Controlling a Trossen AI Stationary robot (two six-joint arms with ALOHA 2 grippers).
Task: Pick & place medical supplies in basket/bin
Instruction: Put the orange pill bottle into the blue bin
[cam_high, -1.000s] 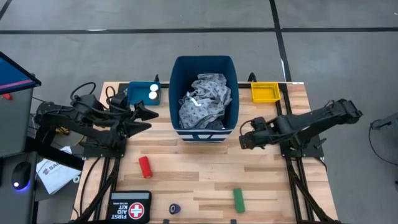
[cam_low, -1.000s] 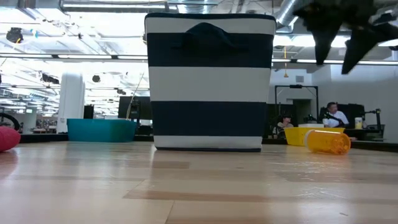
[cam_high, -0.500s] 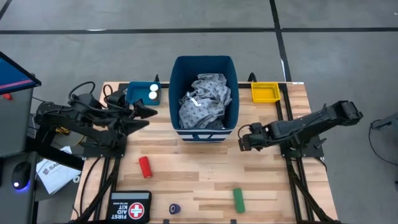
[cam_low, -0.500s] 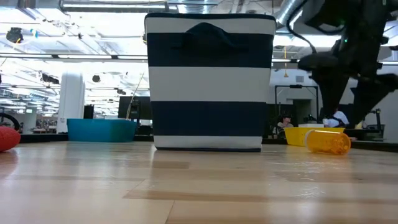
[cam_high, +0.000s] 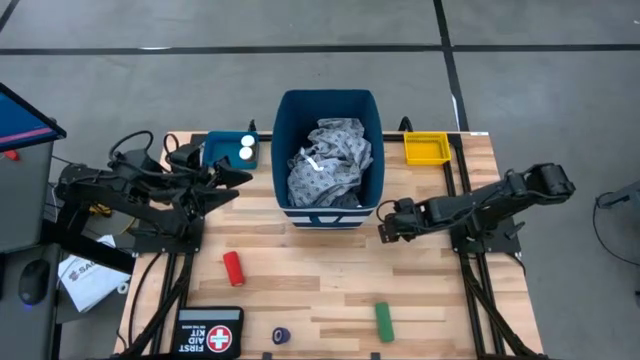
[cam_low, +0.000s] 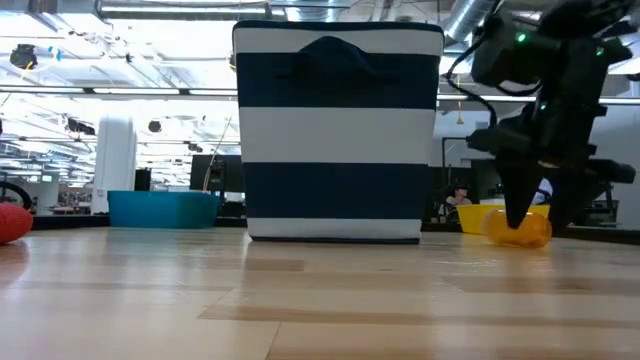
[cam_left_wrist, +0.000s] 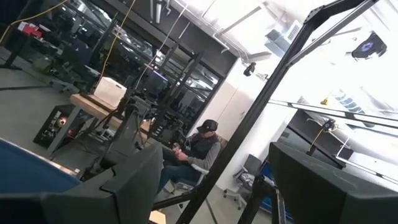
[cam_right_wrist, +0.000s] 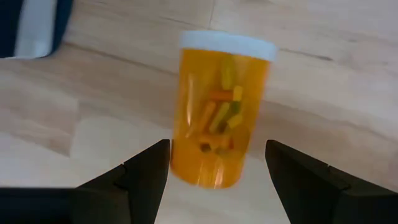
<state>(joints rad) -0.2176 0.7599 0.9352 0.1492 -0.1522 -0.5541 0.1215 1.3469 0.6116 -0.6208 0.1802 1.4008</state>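
**Right gripper open over the orange bottle**

The right gripper is low over the wooden table, just beside the right front corner of the dark blue bin. Its two fingers are spread apart and hold nothing. The orange bottle with a white cap lies on its side on the table, right in front of the fingertips. In the right wrist view its lower part sits in the gap between the two fingers, but they do not press it. In the low view the gripper's dark fingers point down at the bottle, which rests on the wood beside the bin.

The grey patterned gown fills the inside of the bin. Two white bottles stand in the teal tray, to the left of the bin. The yellow tray is to the right of the bin. The red cylinder, the green cylinder and the dark blue roll lie on the table, well apart from both grippers.

The left gripper hangs above the table near the teal tray, its fingers open and empty.
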